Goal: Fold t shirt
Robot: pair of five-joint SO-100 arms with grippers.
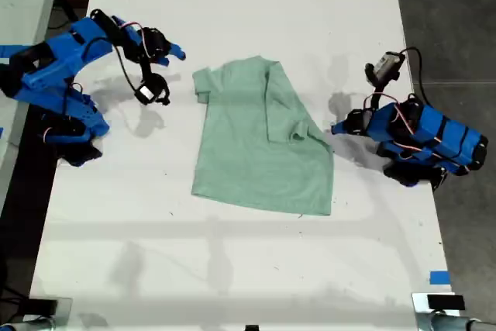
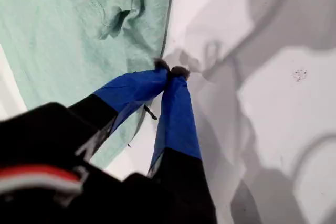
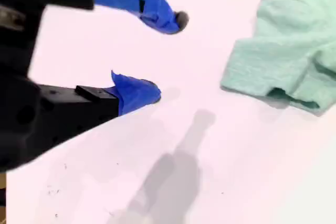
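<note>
T shirt [image 1: 260, 145]: pale mint cloth, laid on the white table [image 1: 232, 269] near its middle in the exterior view, between the two blue arms; one sleeve side is seen turned inward over the body, the other sleeve [image 3: 273, 72] spread flat toward the exterior view's left; wrinkles are visible across the body. My first gripper [image 2: 170, 71]: recorded at the exterior view's right, tips pressed together with nothing between them, lying just beside the shirt's edge, apparently on bare table rather than cloth. My second gripper [image 3: 163, 59]: recorded at the exterior view's left, jaws apart and empty, held near the flat sleeve but clear of it. Step judged: folding partly done, the flat sleeve side not yet brought over. Risks noted: a grasp taken on the sleeve alone may drag the whole soft garment sideways and undo the existing fold; a pinch through two layers may lift more cloth than intended; closed tips sliding under the hem may bunch it.
</note>
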